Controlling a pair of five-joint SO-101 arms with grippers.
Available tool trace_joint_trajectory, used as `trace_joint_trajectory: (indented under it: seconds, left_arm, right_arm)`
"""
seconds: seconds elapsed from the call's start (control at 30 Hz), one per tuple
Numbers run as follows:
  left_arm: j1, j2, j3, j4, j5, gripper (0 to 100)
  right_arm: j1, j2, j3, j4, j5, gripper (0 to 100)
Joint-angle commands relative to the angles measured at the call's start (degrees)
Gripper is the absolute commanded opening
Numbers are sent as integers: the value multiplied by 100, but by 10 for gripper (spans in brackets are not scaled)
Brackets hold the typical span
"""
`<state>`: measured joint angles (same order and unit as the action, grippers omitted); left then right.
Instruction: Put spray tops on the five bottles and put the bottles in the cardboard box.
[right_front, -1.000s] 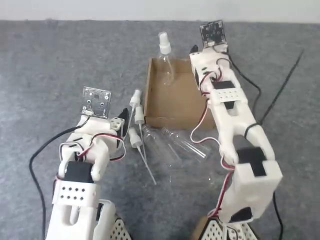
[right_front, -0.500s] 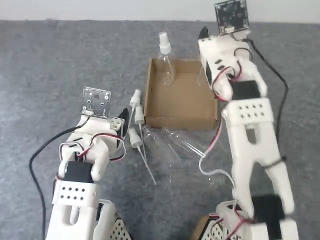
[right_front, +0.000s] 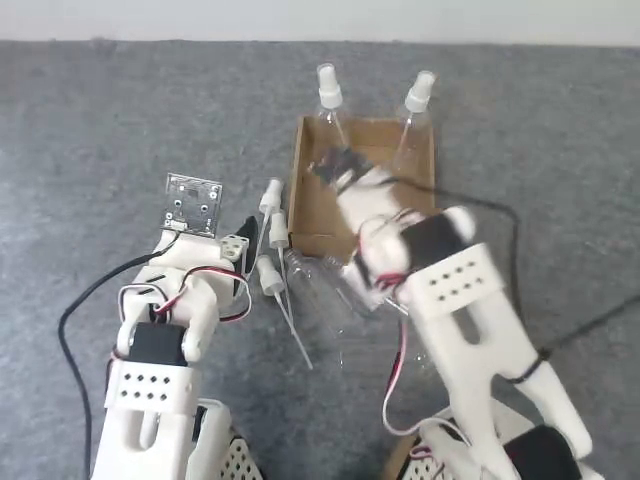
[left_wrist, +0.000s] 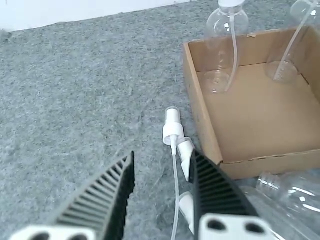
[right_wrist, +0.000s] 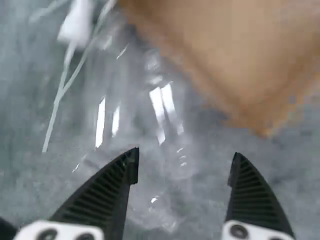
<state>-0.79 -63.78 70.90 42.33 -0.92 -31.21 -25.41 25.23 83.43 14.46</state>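
Note:
Two clear bottles with white spray tops stand in the cardboard box (right_front: 310, 210), one at the far left corner (right_front: 333, 130) and one at the far right corner (right_front: 412, 130). Just in front of the box, uncapped clear bottles (right_front: 318, 288) (right_wrist: 162, 112) lie on the grey felt. My right arm (right_front: 445, 275) leans over them, and my right gripper (right_wrist: 184, 154) hangs open just above them, holding nothing. Three loose spray tops (right_front: 272, 232) (left_wrist: 172, 127) lie left of the box. My left gripper (left_wrist: 161, 156) stands open close to them, nothing between its fingers.
Long dip tubes (right_front: 292, 325) trail from the spray tops toward the table's front. The box's near wall (left_wrist: 260, 162) stands between the lying bottles and the standing ones. Open felt spreads to the left and far right.
My right arm let go of the second capped bottle at the box's far right corner and swung back down over the lying bottles. The left arm has kept still.

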Motion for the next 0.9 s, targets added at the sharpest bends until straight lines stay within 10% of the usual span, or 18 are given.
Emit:
trace_joint_trajectory:
  seconds: [0.0,0.87]
  left_arm:
    - [-9,-70,-40,-132,9,162]
    - [26,-97,31,-149,9,162]
  right_arm:
    - [-242,-268,589,-646,141,242]
    - [-75,-251,3024,-2809,141,237]
